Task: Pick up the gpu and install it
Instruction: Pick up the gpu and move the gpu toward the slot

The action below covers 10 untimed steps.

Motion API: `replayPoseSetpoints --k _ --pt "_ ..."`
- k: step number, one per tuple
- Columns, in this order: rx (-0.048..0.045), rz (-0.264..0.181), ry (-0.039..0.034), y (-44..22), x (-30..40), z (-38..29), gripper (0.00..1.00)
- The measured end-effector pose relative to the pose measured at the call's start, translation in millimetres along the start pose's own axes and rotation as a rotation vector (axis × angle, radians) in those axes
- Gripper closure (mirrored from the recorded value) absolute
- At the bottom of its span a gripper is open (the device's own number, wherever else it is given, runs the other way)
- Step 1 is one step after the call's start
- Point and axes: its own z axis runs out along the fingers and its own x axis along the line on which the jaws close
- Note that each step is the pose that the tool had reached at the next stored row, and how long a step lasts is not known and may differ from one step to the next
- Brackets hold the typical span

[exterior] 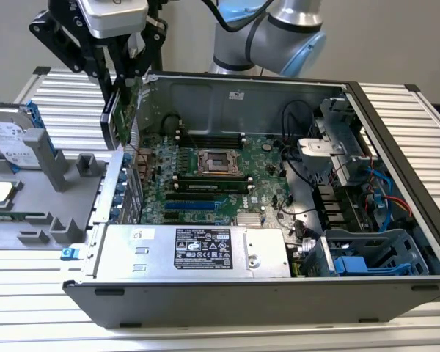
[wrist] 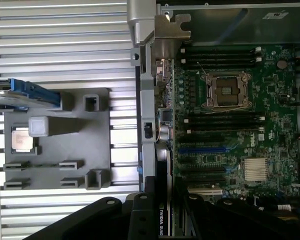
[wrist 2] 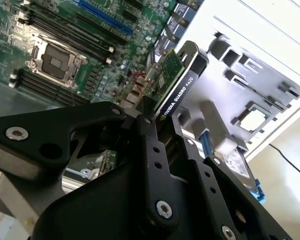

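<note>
Clamped on the gpu (exterior: 117,117), gripper (exterior: 125,82) shut tight across both faces, green board one side, black cooler the other. Hanging on edge, a touch tilted by the look of it, right above the rear wall of the case (exterior: 242,77) at the exterior view's left, not yet down among the slots (exterior: 194,199). Looks like the carry-over stage, with seating not begun. Plenty to snag on here: could catch the metal end bracket on that rear wall, or clip the rear ports (wrist: 161,72) just inside it, given so little gap below. Could also arrive crooked, judging by the lean, and jam a corner into the motherboard (exterior: 227,183) instead of a slot. Any push downward in that state would probably mean bent contacts or a cracked edge. Narrow hold too, around the middle only, so liable to pivot or slip under any sideways knock. Further out, on the grey tray (exterior: 73,183) beside the case, a hard drive (exterior: 11,136) standing upright, near enough to be bumped by a wide swing. Cables (exterior: 381,187) well apart at the far end, little worry there.
</note>
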Motion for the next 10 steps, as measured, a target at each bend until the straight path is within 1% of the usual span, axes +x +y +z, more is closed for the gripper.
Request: replayPoseSetpoints --k 10 --pt "0.0001 0.000 0.0000 0.5 -10.4 0.1 1.00"
